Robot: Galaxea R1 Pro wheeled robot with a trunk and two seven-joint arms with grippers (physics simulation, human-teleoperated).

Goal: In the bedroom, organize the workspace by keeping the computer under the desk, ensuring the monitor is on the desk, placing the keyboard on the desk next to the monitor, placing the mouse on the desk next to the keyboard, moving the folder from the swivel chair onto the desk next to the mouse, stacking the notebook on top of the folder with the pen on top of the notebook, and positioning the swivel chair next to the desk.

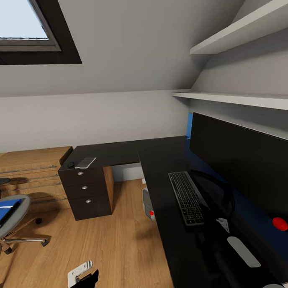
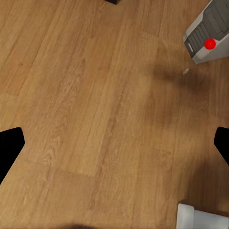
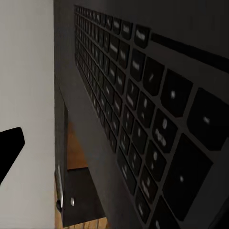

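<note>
**Keyboard on desk before monitor; folder on chair**

The keyboard [image 1: 187,197] lies on the desk [image 1: 164,227] just before the monitor [image 1: 241,165]. The computer [image 1: 148,204] stands under the desk's edge. The folder [image 1: 6,207] rests on the swivel chair [image 1: 13,216], well apart from the desk. Left gripper [image 2: 114,143] jaws spread over floor; right gripper's [image 3: 9,148] jaw state cannot be told.

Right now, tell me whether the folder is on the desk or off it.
Off it. The folder lies on the chair seat, apart from the desk.

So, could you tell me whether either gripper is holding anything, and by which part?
The left gripper is open over the floor, holding nothing. The right gripper is close against the keyboard, but a hold cannot be told.
</note>
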